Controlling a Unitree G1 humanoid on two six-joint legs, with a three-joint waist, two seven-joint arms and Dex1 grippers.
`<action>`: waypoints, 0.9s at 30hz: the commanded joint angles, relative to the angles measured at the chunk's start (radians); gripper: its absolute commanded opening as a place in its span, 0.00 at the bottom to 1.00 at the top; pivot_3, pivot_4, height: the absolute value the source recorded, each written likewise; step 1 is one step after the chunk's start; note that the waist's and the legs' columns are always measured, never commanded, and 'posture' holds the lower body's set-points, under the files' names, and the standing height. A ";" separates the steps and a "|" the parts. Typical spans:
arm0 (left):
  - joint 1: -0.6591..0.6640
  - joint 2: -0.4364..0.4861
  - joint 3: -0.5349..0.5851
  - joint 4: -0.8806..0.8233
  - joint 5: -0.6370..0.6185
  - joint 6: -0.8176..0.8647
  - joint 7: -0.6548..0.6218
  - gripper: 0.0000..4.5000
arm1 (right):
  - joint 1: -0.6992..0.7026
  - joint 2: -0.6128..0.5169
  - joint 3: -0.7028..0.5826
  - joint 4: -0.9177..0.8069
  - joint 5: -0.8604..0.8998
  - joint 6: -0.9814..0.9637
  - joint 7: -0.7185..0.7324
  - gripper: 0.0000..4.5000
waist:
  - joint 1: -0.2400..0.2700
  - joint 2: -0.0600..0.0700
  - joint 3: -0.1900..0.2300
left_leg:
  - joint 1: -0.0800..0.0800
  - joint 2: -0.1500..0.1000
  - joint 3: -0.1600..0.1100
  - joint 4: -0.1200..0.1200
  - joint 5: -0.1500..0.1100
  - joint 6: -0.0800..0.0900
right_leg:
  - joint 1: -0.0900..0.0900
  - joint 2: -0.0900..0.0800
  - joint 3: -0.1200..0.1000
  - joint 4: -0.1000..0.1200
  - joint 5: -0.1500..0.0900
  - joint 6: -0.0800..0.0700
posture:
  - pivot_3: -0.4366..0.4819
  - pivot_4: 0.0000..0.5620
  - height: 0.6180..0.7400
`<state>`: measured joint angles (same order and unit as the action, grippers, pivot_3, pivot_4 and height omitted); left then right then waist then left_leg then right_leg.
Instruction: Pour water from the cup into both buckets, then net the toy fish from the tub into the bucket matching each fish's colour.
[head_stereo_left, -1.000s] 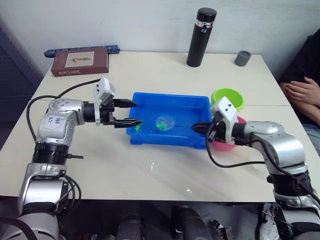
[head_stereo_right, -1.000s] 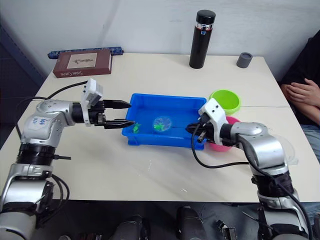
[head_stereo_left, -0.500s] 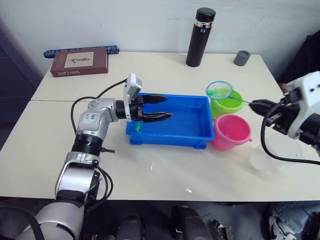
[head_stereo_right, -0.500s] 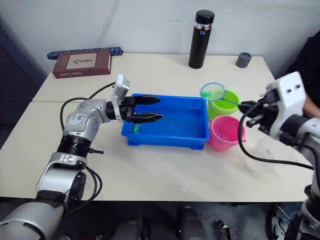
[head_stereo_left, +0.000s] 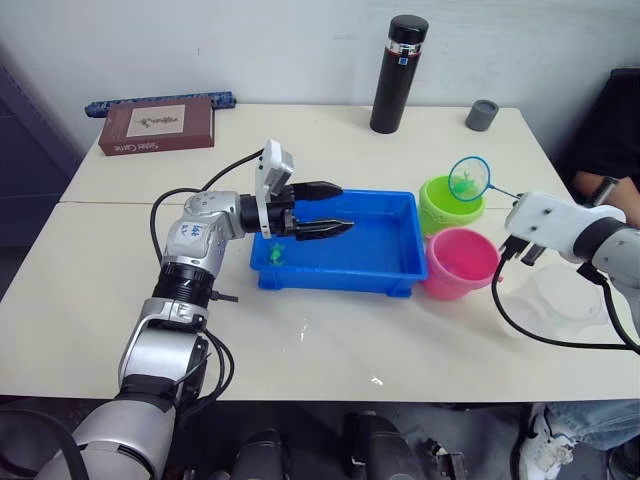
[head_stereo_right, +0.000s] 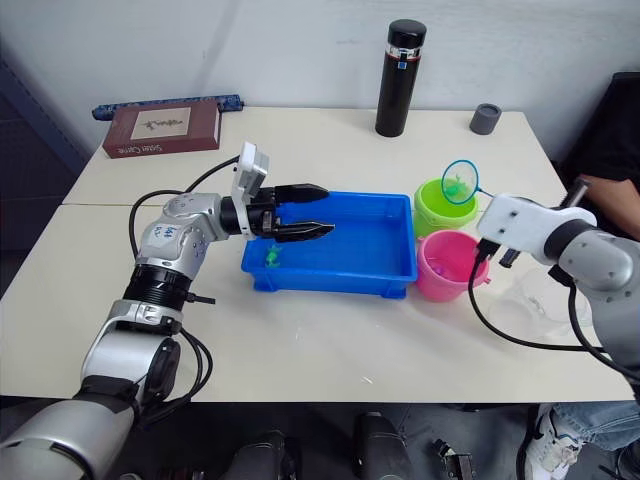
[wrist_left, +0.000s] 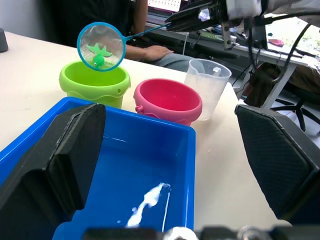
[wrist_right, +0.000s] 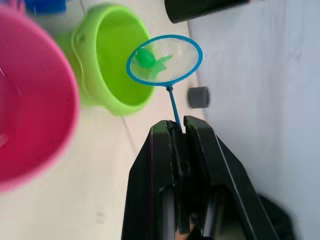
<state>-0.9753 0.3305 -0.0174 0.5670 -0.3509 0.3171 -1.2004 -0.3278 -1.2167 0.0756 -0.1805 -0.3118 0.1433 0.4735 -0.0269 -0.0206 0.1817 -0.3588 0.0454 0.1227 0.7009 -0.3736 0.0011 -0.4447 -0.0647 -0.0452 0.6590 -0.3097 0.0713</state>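
My right gripper (wrist_right: 175, 122) is shut on the thin handle of the net (head_stereo_left: 468, 178), over the table's right side. The blue-rimmed hoop holds a green fish (wrist_right: 146, 58) and hangs just above the lime green bucket (head_stereo_left: 449, 203). The pink bucket (head_stereo_left: 461, 263) stands in front of it, beside the blue tub (head_stereo_left: 380, 245). Another green fish (head_stereo_left: 275, 255) lies in the tub's near left corner. My left gripper (head_stereo_left: 342, 205) is open over the tub's left half, holding nothing. The clear cup (head_stereo_left: 560, 300) stands right of the pink bucket.
A tall black flask (head_stereo_left: 398, 75) and a small grey cap (head_stereo_left: 483, 115) stand at the back of the table. A brown box (head_stereo_left: 157, 125) lies at the back left. A person (head_stereo_left: 620, 130) sits at the right edge.
My right gripper has carried the net with a green fish out of the tub, up and right to above the green bucket. My left gripper has reached right, over the tub.
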 joint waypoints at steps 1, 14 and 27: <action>-0.007 0.014 0.017 -0.034 -0.009 -0.002 0.006 0.99 | -0.071 -0.114 0.114 0.097 -0.340 -0.333 -0.118 0.00 | -0.001 0.001 0.000 | 0.000 0.000 0.001 0.000 0.000 0.000 | -0.001 -0.001 0.001 0.000 0.000 0.000 | 0.48 0.27 1.00; -0.007 0.004 0.021 -0.011 -0.005 -0.028 0.015 0.99 | -0.091 -0.134 0.021 0.239 -0.404 -0.528 -0.165 0.00 | 0.000 0.001 0.000 | 0.000 0.002 0.001 0.000 0.001 -0.001 | 0.000 0.001 0.000 0.001 0.000 0.000 | 0.48 0.27 1.00; 0.054 0.183 -0.026 0.016 0.094 -0.101 -0.094 0.99 | -0.127 0.324 -0.210 -0.256 0.590 0.550 0.269 0.00 | -0.003 0.002 0.000 | 0.002 0.003 -0.002 0.000 0.001 -0.002 | 0.000 0.002 0.000 0.004 0.000 0.000 | 0.48 0.27 1.00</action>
<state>-0.9216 0.4766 -0.0563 0.6030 -0.2629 0.2175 -1.2642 -0.4269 -0.9123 -0.0933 -0.3311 0.1407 0.5117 0.7162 -0.0296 -0.0183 0.1820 -0.3573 0.0492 0.1203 0.7011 -0.3723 -0.0013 -0.4445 -0.0637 -0.0456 0.6635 -0.3098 0.0705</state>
